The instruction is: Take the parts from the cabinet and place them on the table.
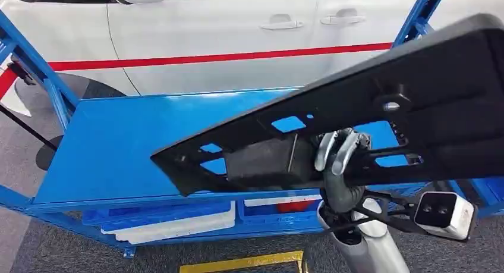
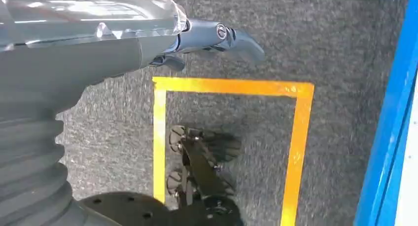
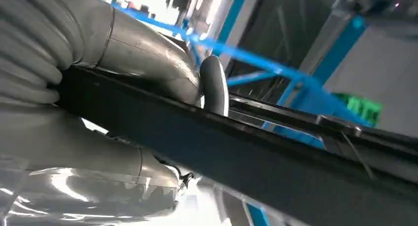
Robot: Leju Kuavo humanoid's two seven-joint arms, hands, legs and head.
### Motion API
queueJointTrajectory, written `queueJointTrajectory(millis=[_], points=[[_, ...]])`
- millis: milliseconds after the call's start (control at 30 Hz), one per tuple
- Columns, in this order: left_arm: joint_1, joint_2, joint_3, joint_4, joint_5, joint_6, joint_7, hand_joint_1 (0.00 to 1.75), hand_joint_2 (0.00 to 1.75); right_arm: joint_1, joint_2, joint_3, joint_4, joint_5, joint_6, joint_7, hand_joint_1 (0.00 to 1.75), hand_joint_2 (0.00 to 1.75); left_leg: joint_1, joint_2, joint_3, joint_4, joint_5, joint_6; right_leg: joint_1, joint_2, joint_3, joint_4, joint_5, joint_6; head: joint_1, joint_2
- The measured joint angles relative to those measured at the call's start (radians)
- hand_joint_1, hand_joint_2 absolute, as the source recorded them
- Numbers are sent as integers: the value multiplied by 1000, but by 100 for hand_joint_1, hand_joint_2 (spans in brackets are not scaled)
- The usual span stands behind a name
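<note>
Black part (image 1: 368, 124) gripped by right hand (image 1: 339, 157) above blue table (image 1: 119, 148).

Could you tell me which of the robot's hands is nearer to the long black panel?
Right. The right hand grips the black panel above the blue table; the left hand hangs over the carpet, holding nothing.

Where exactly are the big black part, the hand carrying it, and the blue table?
black part (image 1: 451, 88), head view: on its broad flat face, near the wide end.
right hand (image 1: 340, 157), head view: on the silver fingers curled over the part's edge.
blue table (image 1: 119, 148), head view: on its bare top.
</note>
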Motion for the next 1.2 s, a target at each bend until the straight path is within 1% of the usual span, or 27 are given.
queueJointTrajectory(millis=[33, 67, 100, 133, 200, 233, 267, 333, 367, 400, 433, 467, 533, 567, 600, 633, 733, 767, 800, 867, 933, 967, 1033, 1067, 1100, 1133, 1200], points=[[0, 0, 0, 0, 0, 0, 0, 0, 175, 8, -2, 3, -5, -2, 3, 2, 175, 175, 0, 0, -40, 90, -39, -3, 2, 0, -1, 0, -1, -1, 0, 0], [1, 0, 0, 0, 0, 0, 0, 0, 175, 16, -3, 6, -10, -2, 4, 8, 175, 175, 0, 0, -70, 154, -57, -5, 4, 0, 0, 0, -1, -2, 0, 0], [2, 0, 0, 0, 0, 0, 0, 0, 175, 21, -6, 6, -13, -3, 4, 9, 175, 175, 0, 0, -76, 166, -48, -4, 6, 0, 1, 1, -1, -2, 0, 0], [2, 0, 0, 0, 0, 0, 0, 0, 175, 23, -8, 6, -16, -3, 4, 10, 175, 175, 0, 0, -57, 127, -19, -2, 7, 1, 2, 1, -2, -2, 0, 0], [1, 1, 0, 0, 0, 0, 0, 0, 175, 24, -10, 6, -25, -4, 4, 11, 175, 175, -1, 0, 36, -58, 73, 9, 10, 2, 7, 3, -4, 0, 0, 0], [0, 2, 0, 0, 0, 0, 0, 0, 175, 24, -11, 6, -29, -4, 4, 10, 175, 175, -3, 1, 74, -134, 98, 17, 10, 2, 9, 3, -6, 2, 0, 0], [-1, 2, 0, 0, 0, 0, 0, 0, 175, 24, -12, 6, -32, -4, 4, 10, 175, 175, -9, 3, 88, -161, 86, 20, 18, 2, 5, 9, -9, 7, 0, 0], [-2, 2, 0, 0, 0, 0, -1, 0, 175, 26, -14, 6, -35, -5, 6, 14, 175, 175, -11, 1, 82, -158, 90, 26, 13, 2, 3, 8, -6, 15, 0, 0], [1, 2, 0, 0, -2, 1, -1, 0, 175, 26, -16, 7, -36, -9, 15, 19, 175, 175, -14, 0, 82, -158, 93, 31, 11, 2, 4, 6, -2, 22, 0, 0], [1, 2, 0, 0, -4, 2, 0, 0, 175, 24, -19, 10, -38, -15, 24, 29, 175, 175, -5, 0, 83, -170, 102, 41, 16, 3, 4, 7, -1, 27, 0, 0], [0, 1, 0, 0, -6, 4, 3, 0, 175, 23, -25, 14, -39, -19, 29, 38, 175, 175, -2, 4, 86, -176, 109, 44, 12, 3, 0, 20, -21, 33, 0, 0], [-2, 1, 0, 0, -6, 7, 5, 0, 175, 18, -30, 22, -38, -26, 31, 44, 175, 175, -2, 5, 83, -177, 113, 50, 11, 3, -19, 64, -60, 38, 0, 0], [-3, 2, 1, 0, 0, 18, 13, 0, 175, 16, -50, 40, -28, -47, 27, 42, 175, 175, -3, 5, 75, -176, 115, 52, 2, 2, -85, 219, -141, 48, 0, 0], [-3, 2, 2, 0, 0, 23, 15, 0, 175, 15, -64, 53, -15, -60, 17, 30, 175, 175, -3, 5, 71, -175, 117, 52, -2, 2, -114, 287, -166, 52, 0, 0], [-2, 2, 3, 0, 0, 25, 16, 0, 175, 13, -75, 64, -5, -68, 7, 21, 175, 175, -3, 5, 68, -174, 119, 51, -6, 1, -123, 313, -166, 55, 0, 0], [-1, 2, 4, 0, 0, 27, 17, 0, 175, 11, -88, 79, 6, -74, -7, 13, 175, 175, -2, 4, 65, -171, 120, 49, -10, 1, -110, 292, -145, 58, 0, 0], [0, 2, 5, 0, -4, 32, 17, 0, 175, -1, -119, 110, 18, -78, -41, 8, 175, 175, 0, 2, 56, -158, 121, 42, -18, 1, 26, 48, -31, 57, 0, 0], [-1, 2, 5, 0, -5, 34, 17, 0, 175, -7, -127, 118, 20, -78, -47, 7, 175, 175, -2, 2, 50, -156, 124, 35, -16, 2, 38, 17, -53, 53, 0, 0], [-2, 2, 5, 0, -7, 38, 20, 0, 175, -14, -132, 128, 21, -78, -57, 6, 175, 175, -6, 0, 46, -151, 125, 27, -9, 4, 30, 14, -37, 47, 0, 0], [-3, 2, 5, 0, -7, 42, 27, 0, 175, -20, -155, 150, 23, -84, -72, 5, 175, 175, -5, 0, 43, -157, 136, 13, -5, 6, 22, 21, -31, 37, 0, 0], [-2, 2, 6, 0, -7, 47, 34, 0, 175, -24, -173, 160, 23, -91, -80, 5, 175, 175, 0, 0, 35, -148, 129, 2, -14, -2, 16, 8, -13, 17, 0, 0], [-2, 2, 6, 0, -7, 51, 38, 0, 175, -33, -179, 167, 23, -98, -87, 5, 175, 175, 0, 1, 21, -117, 90, -1, -12, -2, 8, 8, -6, 11, 0, 0], [-4, 1, 6, 0, -8, 54, 45, 0, 175, -53, -190, 182, 23, -113, -100, 6, 175, 175, 0, 1, -28, 26, -12, -4, -8, -3, -10, 9, 7, 1, 0, 0], [-6, 2, 6, 0, -9, 56, 47, 0, 175, -60, -195, 187, 23, -117, -106, 8, 175, 175, 0, 1, -50, 101, -51, -5, -5, -4, -20, 9, 14, -1, 0, 0], [-8, 3, 6, 0, -9, 60, 50, 0, 175, -65, -201, 193, 23, -122, -113, 8, 175, 175, 0, 1, -56, 143, -66, -6, -1, -4, -31, 11, 22, -1, 0, 0], [-9, 5, 6, 0, -9, 61, 53, 0, 175, -68, -203, 198, 23, -124, -116, 8, 175, 175, 0, 1, -39, 134, -59, -5, 1, -4, -41, 13, 29, 0, 0, 0], [-12, 9, 6, 0, -6, 61, 55, 0, 175, -73, -209, 206, 19, -125, -123, 7, 175, 175, -1, 1, 63, -9, -4, 5, 4, -3, -60, 17, 42, 2, 0, 0]])
